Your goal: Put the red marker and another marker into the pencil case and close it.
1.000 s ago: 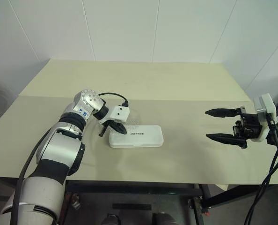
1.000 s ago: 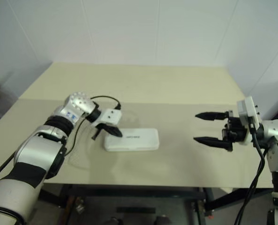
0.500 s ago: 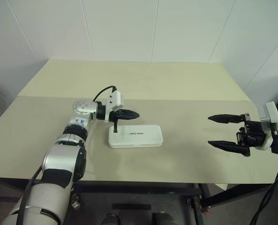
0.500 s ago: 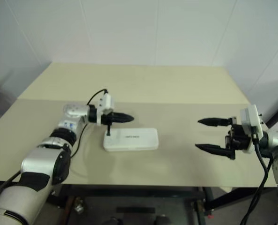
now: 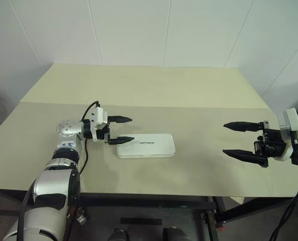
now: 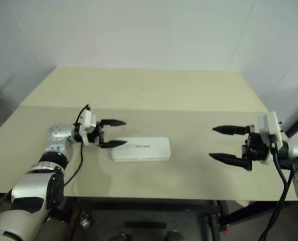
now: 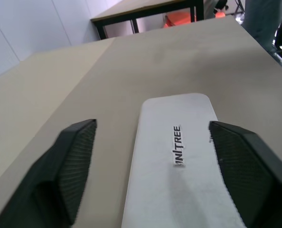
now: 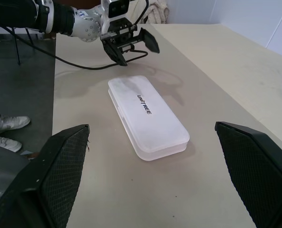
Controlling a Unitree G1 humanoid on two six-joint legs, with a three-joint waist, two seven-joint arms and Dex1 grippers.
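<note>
The pencil case (image 5: 145,145) lies flat and closed on the table, its lid with dark lettering facing up. My left gripper (image 5: 129,129) is open just off the case's left end, pointing level along it, with nothing between its fingers. In the left wrist view the case (image 7: 179,161) stretches away between the two black fingers (image 7: 72,161). Far to the right, my right gripper (image 5: 225,138) is open and empty, level, pointing toward the case (image 8: 148,116). The red marker and the other marker are out of view.
The beige table (image 5: 154,90) has a seam across its width behind the case, and white walls stand behind it. A person's white shoes (image 8: 3,128) stand on the floor beyond the table's near edge.
My left gripper, shut above the case's left end before, has drawn back to the left, turned level and opened. The right gripper has stayed put and open.
</note>
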